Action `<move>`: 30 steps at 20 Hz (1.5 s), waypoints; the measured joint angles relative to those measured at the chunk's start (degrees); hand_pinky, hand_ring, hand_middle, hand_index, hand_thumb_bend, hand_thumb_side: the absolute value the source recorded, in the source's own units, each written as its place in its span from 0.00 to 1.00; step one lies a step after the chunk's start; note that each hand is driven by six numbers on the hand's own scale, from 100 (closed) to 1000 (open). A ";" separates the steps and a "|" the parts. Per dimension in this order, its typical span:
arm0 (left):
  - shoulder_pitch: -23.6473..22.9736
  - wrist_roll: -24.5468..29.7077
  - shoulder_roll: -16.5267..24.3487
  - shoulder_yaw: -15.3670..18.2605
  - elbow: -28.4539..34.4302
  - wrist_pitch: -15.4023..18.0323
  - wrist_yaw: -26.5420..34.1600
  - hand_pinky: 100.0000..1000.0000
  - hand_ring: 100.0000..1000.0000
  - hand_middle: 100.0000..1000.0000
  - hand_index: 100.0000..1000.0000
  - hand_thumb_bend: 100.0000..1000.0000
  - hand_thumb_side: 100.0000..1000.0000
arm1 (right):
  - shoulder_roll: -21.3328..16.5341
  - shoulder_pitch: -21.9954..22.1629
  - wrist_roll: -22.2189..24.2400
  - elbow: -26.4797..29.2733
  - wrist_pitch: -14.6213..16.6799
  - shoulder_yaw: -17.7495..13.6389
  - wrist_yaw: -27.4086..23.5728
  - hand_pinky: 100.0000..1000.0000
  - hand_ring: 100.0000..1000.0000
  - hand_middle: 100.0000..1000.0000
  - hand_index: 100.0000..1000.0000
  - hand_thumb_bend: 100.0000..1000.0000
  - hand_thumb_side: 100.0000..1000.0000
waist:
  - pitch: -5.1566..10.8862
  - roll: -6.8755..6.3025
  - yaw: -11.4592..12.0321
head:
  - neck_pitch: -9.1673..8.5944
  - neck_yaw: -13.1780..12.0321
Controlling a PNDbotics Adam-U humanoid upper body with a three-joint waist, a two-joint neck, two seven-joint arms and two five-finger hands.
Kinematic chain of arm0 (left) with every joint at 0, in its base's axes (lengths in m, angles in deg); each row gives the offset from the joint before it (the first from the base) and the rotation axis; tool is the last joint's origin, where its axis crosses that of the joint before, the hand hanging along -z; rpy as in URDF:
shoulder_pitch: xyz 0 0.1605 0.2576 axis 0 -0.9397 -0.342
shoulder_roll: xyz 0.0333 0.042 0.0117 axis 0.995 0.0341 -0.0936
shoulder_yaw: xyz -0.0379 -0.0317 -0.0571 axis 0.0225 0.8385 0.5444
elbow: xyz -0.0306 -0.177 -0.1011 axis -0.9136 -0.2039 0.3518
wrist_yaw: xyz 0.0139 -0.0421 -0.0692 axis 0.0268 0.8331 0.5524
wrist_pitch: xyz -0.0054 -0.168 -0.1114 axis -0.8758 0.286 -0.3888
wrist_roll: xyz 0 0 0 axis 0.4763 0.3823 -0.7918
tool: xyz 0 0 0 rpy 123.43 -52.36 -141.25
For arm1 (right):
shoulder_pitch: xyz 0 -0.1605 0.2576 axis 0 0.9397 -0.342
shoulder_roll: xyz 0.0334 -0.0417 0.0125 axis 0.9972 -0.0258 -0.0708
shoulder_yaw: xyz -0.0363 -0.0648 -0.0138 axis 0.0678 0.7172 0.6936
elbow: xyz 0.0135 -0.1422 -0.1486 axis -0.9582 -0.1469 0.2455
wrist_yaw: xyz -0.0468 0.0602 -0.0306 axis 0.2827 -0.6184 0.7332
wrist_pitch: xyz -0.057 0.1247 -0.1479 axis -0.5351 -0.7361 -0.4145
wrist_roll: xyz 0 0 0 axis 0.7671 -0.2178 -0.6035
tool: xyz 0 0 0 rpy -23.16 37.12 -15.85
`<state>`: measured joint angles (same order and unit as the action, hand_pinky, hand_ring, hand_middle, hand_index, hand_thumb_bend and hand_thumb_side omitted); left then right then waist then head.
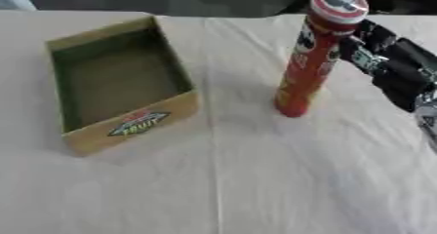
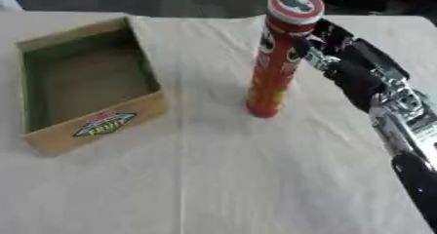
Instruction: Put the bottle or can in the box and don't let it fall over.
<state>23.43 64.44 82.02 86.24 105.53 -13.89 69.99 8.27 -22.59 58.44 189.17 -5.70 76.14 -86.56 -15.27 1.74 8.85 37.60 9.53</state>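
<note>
1. White cloth covered the tabletop (image 1: 256, 179), and the stretch nearest the camera carried nothing but creases.
2. Farther back on the left sat an open cardboard box (image 1: 128, 126), its hollow facing up and a colourful label on its near wall.
3. Right of the box and well apart from it, a tall red can (image 1: 306, 67) stood upright on its base, long axis vertical, with its white-rimmed lid pointing up toward the camera.
4. From the right came the right robot hand (image 2: 341, 65), black, level with the can's upper half and touching or just beside it.
5. Whether its fingers were curled round the can could not be told.
6. Bare cloth lay between can and box.
</note>
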 measured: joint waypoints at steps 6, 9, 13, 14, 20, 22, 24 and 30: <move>0.07 0.02 -0.01 0.00 0.00 0.01 0.00 0.61 0.98 0.82 0.75 0.43 0.30 | -0.25 -0.79 0.45 -0.04 0.03 0.11 0.22 1.00 1.00 0.99 1.00 0.18 0.33 | -0.31 -0.02 0.13 | -0.22 0.13; 0.19 0.02 -0.01 0.00 0.00 0.01 0.00 0.61 0.98 0.82 0.75 0.43 0.30 | -0.53 -1.12 0.71 -0.07 -0.16 0.34 0.38 1.00 1.00 0.99 1.00 0.18 0.34 | -0.34 -0.02 0.22 | -0.46 0.17; 0.39 0.02 -0.02 0.00 0.00 0.00 0.01 0.61 0.98 0.82 0.75 0.43 0.30 | -0.67 -1.56 1.20 -0.39 -0.29 0.51 0.63 1.00 1.00 0.99 1.00 0.19 0.35 | -0.54 -0.02 0.37 | -0.53 0.19; 0.43 0.02 -0.03 0.00 0.00 0.00 0.02 0.61 0.98 0.82 0.75 0.43 0.30 | -0.76 -1.79 1.29 -0.41 -0.36 0.65 0.77 1.00 1.00 0.99 1.00 0.19 0.35 | -0.61 -0.02 0.39 | -0.53 0.19; 0.46 0.03 -0.07 0.00 0.01 0.00 0.15 0.61 0.98 0.82 0.75 0.43 0.30 | -1.01 -2.53 1.68 -1.03 -0.73 1.02 1.39 1.00 1.00 0.99 1.00 0.19 0.34 | -0.72 -0.03 0.54 | -0.56 0.21; 0.50 0.04 -0.18 0.00 0.01 0.00 0.15 0.61 0.98 0.82 0.75 0.43 0.30 | -1.15 -2.55 1.70 -1.08 -0.76 1.03 1.67 1.00 1.00 0.98 1.00 0.19 0.34 | -0.84 -0.04 0.57 | -0.67 0.22; 0.52 0.04 -0.31 0.00 0.01 0.00 0.17 0.61 0.98 0.82 0.75 0.43 0.30 | -1.49 -2.49 1.68 -1.08 -0.81 1.03 2.12 1.00 1.00 0.98 1.00 0.20 0.34 | -0.97 -0.04 0.60 | -0.93 0.23; 0.57 0.12 -0.46 0.00 0.01 0.06 0.38 0.61 0.98 0.82 0.75 0.43 0.30 | -1.63 -2.47 1.46 -1.48 -1.09 1.04 2.89 1.00 1.00 0.98 1.00 0.20 0.34 | -1.26 -0.14 0.70 | -1.08 0.47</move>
<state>23.99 64.56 81.56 86.24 105.53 -13.83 70.37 6.64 -25.05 59.89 187.68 -6.79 77.17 -83.67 -16.53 1.60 9.55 36.52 10.00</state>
